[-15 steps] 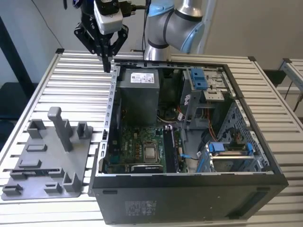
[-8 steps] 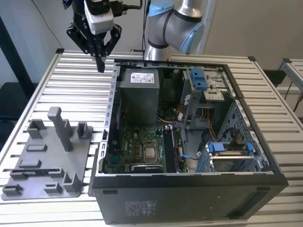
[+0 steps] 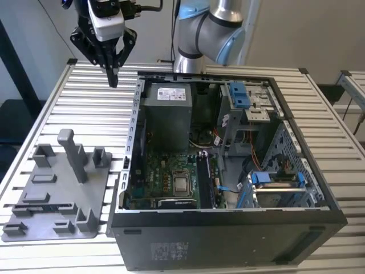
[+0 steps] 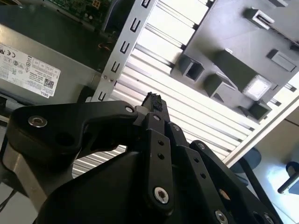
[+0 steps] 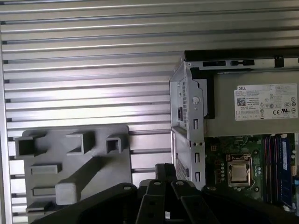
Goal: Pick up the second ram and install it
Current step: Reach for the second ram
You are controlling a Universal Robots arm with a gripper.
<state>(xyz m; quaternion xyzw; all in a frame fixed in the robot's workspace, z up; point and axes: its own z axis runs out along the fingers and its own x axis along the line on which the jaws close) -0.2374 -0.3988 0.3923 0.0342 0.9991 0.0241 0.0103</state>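
Note:
My gripper (image 3: 113,79) hangs high over the ribbed table, beyond the grey holder tray (image 3: 54,171) and to the exterior view's left of the open computer case (image 3: 228,165). Its black fingers meet at a point and nothing shows between them; both wrist views show them pressed together (image 4: 153,100) (image 5: 163,171). A thin dark strip (image 3: 45,208) lies along the tray's near part; it looks like the second ram, but I cannot be sure. In the case, the memory slots (image 5: 275,161) run beside the processor socket (image 5: 239,171), and a blue stick (image 5: 284,158) stands in one.
The tray carries a tall upright post (image 3: 71,153) and several low blocks. Inside the case are the grey power supply (image 3: 166,114), blue drive brackets (image 3: 239,94) and loose cables. The arm's base (image 3: 199,34) stands behind the case. Ribbed table (image 3: 97,114) lies between tray and gripper.

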